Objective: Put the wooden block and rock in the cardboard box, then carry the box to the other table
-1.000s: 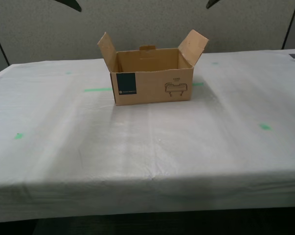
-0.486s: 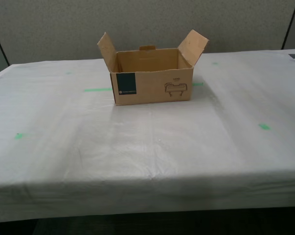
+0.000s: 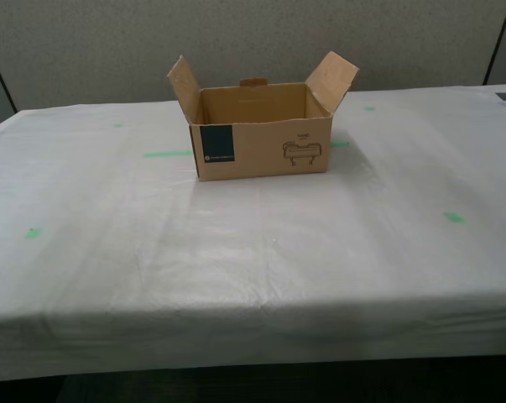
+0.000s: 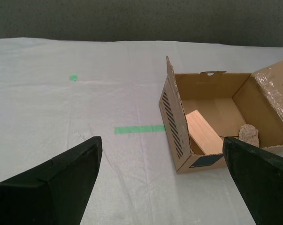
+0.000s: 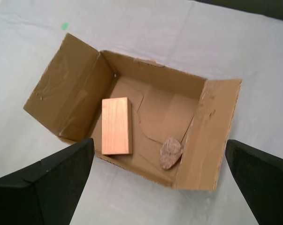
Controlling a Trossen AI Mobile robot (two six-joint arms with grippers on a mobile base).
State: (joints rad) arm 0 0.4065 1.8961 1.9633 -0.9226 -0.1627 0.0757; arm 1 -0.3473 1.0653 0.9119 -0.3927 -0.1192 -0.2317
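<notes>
My first gripper point(image 5: 157, 187) and second gripper point(image 4: 162, 180) hang spread, empty; block point(image 5: 116, 125) and rock point(image 5: 171, 152) lie in the box point(image 5: 188, 86) on the cloth-draped table point(image 3: 253, 252); nothing seems left.

My first gripper point(image 5: 160, 180), a pair of black, wedge-shaped fingers point(image 5: 47, 185), has its jaws spread wide with nothing between them. It is held above the brown corrugated cardboard box point(image 5: 132, 126), clear of its walls and flaps, and looks steeply down into its interior. My second gripper point(image 4: 162, 180), of the same black wedge-fingered build, also has its jaws spread wide and unloaded. It is held off to one side of that box, apart from it, at a shallower angle. Neither arm appears in the exterior view.
</notes>
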